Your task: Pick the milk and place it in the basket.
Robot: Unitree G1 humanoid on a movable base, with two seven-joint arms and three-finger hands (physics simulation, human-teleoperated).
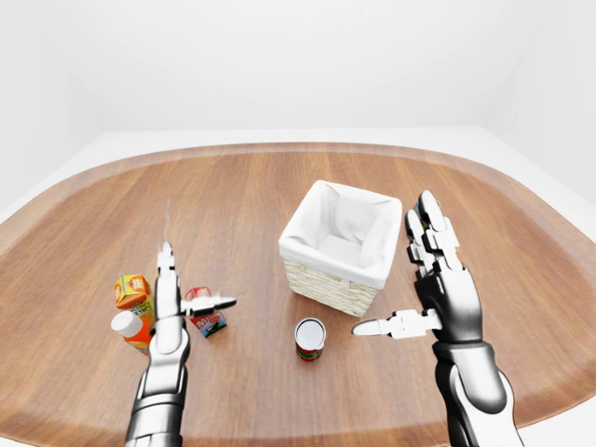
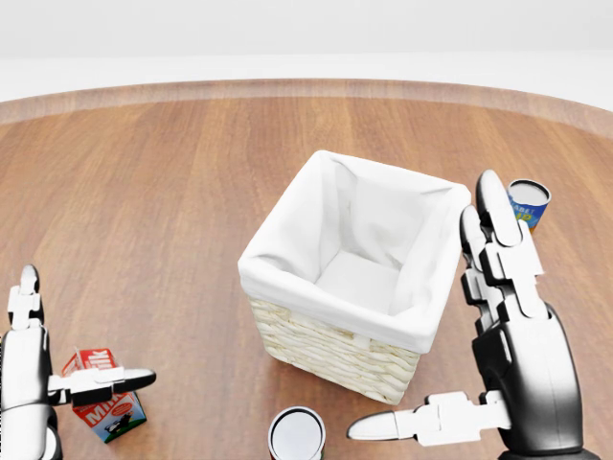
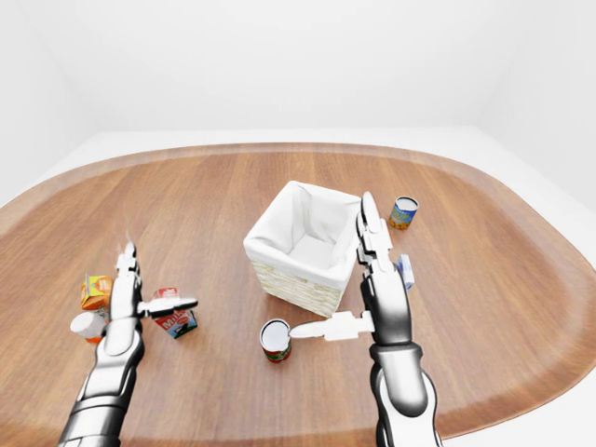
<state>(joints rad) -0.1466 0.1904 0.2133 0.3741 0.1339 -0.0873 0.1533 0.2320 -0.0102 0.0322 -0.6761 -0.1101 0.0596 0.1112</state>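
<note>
Two hands hover spread over a round wooden table as the humanoid lines up its reach. At the left-eye view's far left sit an orange juice carton and, just below it, a white-capped bottle. Beside them the left hand hangs open, one finger pointing up the picture and its thumb stretched sideways across the top of the milk carton; nothing is closed round the carton, and whether the thumb touches it cannot be told. The milk, red on top with a blue band below, stands on the wood left of the basket and apart from it, slightly turned. It looks like a small, light paperboard box: stiff at its corners, likely to dent if squeezed hard, its smooth printed faces possibly slippery. The sounder hold is probably across two opposite flat sides at mid-height, below the folded gable. Moving right, a red-labelled tin can stands just below the wicker basket, whose white cloth lining is empty. The right hand stands open just beside the basket's right wall, thumb pointing left, holding nothing. A blue can sits farther right, near another small blue-and-white item mostly hidden by the right hand.
</note>
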